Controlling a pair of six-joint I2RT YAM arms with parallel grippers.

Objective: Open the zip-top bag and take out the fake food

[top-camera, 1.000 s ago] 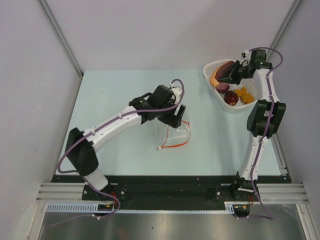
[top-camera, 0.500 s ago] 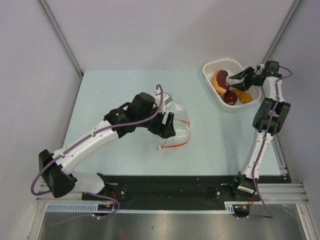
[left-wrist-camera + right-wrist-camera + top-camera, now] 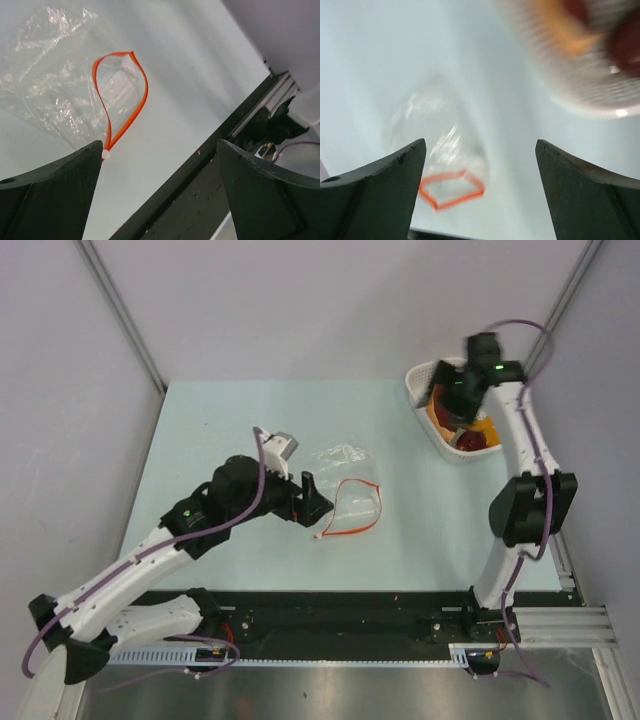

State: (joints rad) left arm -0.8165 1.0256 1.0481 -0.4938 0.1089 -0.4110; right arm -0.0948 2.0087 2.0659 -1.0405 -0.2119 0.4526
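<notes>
The zip-top bag [image 3: 345, 472] lies flat and see-through in the middle of the table, its red-orange zip strip [image 3: 355, 512] pulled into an open loop, and nothing shows inside it. In the left wrist view the bag [image 3: 52, 85] lies ahead, its white slider tab [image 3: 106, 154] beside one finger. My left gripper [image 3: 303, 502] stands open just left of the bag, holding nothing. The fake food [image 3: 474, 442] lies in the white basket [image 3: 418, 380], partly hidden by my right gripper [image 3: 452, 398]. That gripper hangs open and empty over the basket. The right wrist view is blurred but shows the bag [image 3: 440, 135] and the basket [image 3: 590, 90].
The basket stands at the table's far right corner, close to the right wall. A black rail [image 3: 210, 165] runs along the table's near edge, with the arm bases behind it. Grey walls close in the table on three sides.
My right gripper has opened and let a dark reddish piece go into the basket, then swung left over it. My left arm has drawn back to the near left, off the bag.
</notes>
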